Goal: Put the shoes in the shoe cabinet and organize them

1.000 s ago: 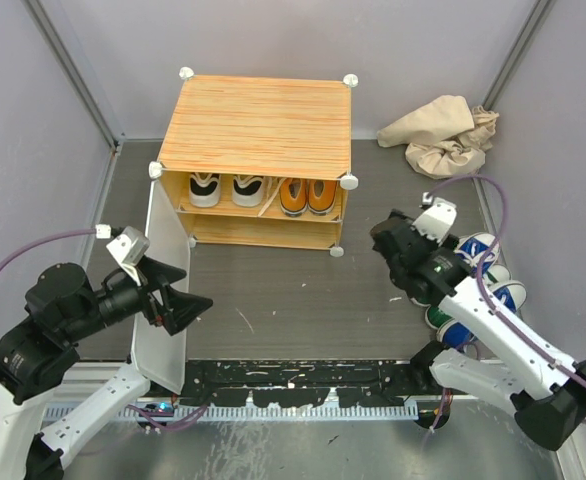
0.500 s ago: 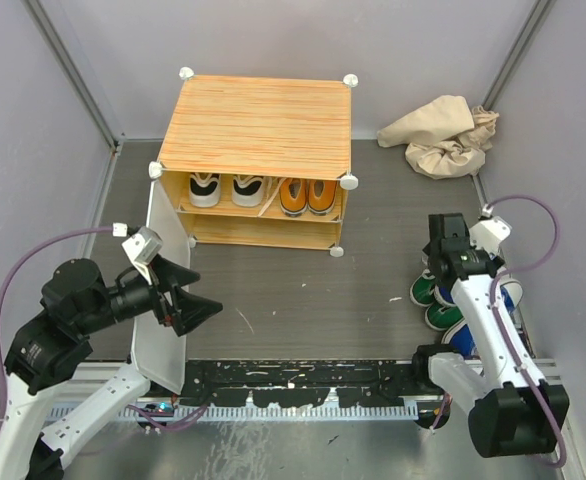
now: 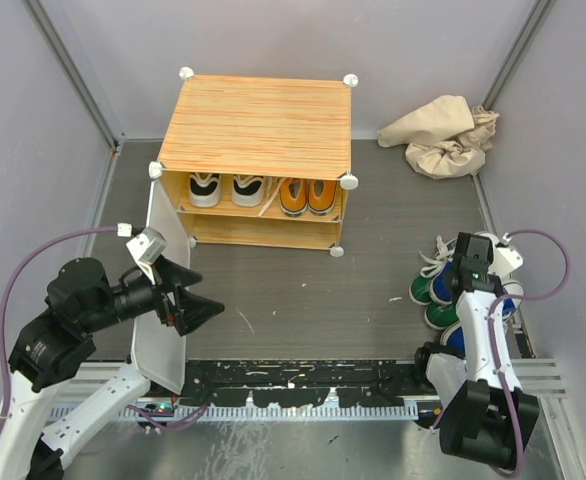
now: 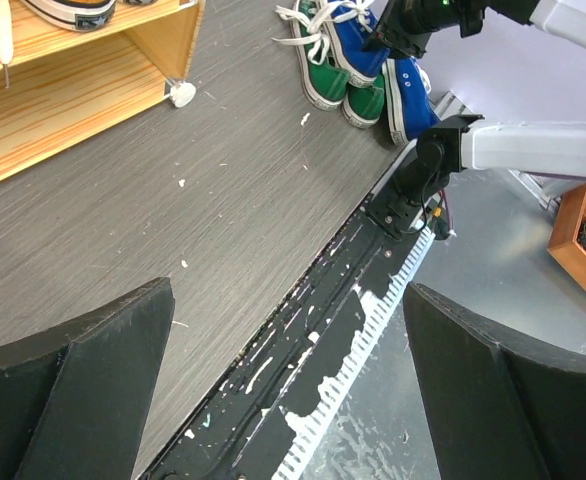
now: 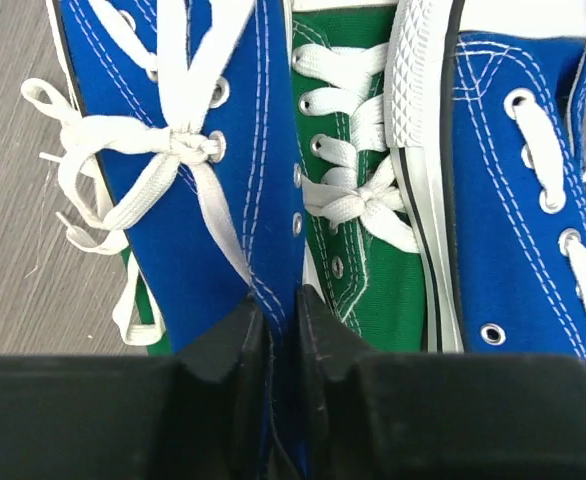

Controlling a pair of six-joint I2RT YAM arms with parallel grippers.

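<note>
**Grip.** The right claw [image 5: 280, 335] is pressed together on the side wall of a blue shoe [image 5: 173, 200], pinching the fabric near the ankle opening. The left claw [image 3: 188, 305] is spread wide and holds nothing.

**Position.** The blue shoe lies in a tight cluster at the right edge of the table [image 3: 293, 290]. It touches a green shoe [image 5: 358, 250], and a second blue shoe [image 5: 513, 200] lies just beyond that. The right arm is directly over the cluster. The left arm is well apart, beside the cabinet's open door [image 3: 161, 360].

**Axis.** In the wrist view the pinched shoe runs straight ahead from the claw, with its laces uppermost and its toe past the top of the frame.

**Destination.** The cabinet [image 3: 258, 120] stands far and to the left of the right claw, with bare table between them. Its upper shelf carries the white-and-black pair [image 3: 218, 188] and the orange pair [image 3: 308, 195]. The lower shelf [image 3: 258, 232] shows no shoes.

**Assessment.**
- The shoe probably has to be lifted clear of its neighbours before it travels, because loose laces lie across the green shoe.
- A grip on one side wall may let the shoe tilt or swing.
- The shelf opening is low, so entry likely needs a flat approach with the toe or heel leading.
</note>
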